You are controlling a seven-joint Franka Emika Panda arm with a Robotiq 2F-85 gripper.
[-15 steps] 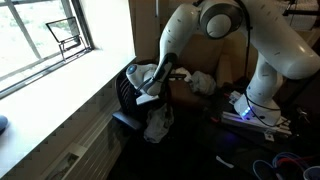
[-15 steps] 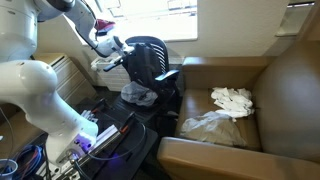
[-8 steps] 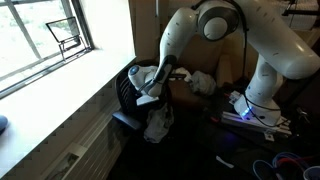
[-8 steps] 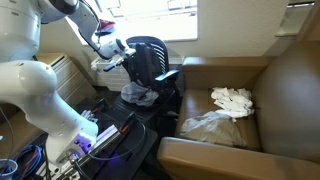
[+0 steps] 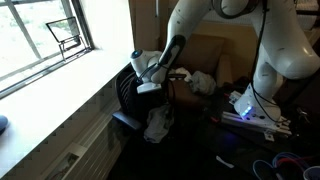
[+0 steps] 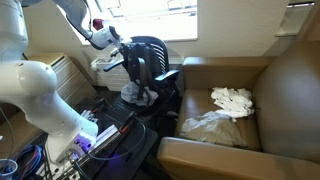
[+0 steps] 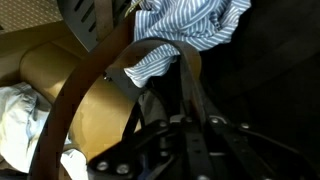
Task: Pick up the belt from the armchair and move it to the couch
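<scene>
The belt (image 7: 88, 92) is a brown strap that curves from my gripper across the wrist view. In an exterior view it hangs as a dark strap (image 6: 137, 78) below the gripper (image 6: 124, 56), over the seat of the black armchair (image 6: 158, 55). My gripper (image 7: 190, 98) is shut on the belt, with the strap pinched between the dark fingers. In an exterior view the gripper (image 5: 150, 78) hovers above the armchair (image 5: 124, 98) beside the window. The tan leather couch (image 6: 285, 100) stands to the side and appears again as the couch (image 5: 208, 52).
A blue-and-white striped cloth (image 7: 188, 28) lies on the armchair seat below the gripper, seen as a crumpled cloth (image 6: 140, 96). White cloths (image 6: 232, 98) lie on the couch cushion. The robot base and cables (image 6: 85, 135) sit on a black table beside the chair. A windowsill (image 5: 60, 95) runs along the wall.
The gripper has shut on the belt and risen from the armchair seat, drawing the strap up with it. The arm has lifted higher in both exterior views.
</scene>
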